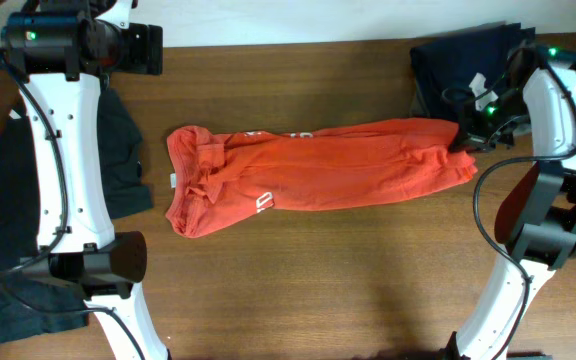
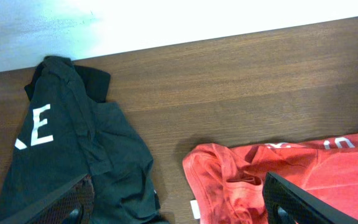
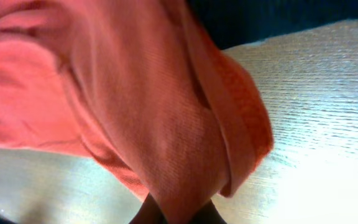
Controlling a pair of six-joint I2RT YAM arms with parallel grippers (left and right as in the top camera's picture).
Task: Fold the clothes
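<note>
T-shirt [image 1: 318, 170], at the right gripper [image 3: 178, 214]: matt, fine-knit cloth. Table [image 1: 318, 290] beneath it: grained wood, low sheen. Left arm casing [image 1: 63, 150]: glossy white plastic.

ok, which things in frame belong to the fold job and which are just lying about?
Job:
- orange-red T-shirt, laid out along the table
- right gripper, shut on the shirt's end
- left gripper, open

Lying about:
- black garment with white lettering
- dark garment behind the right arm
</note>
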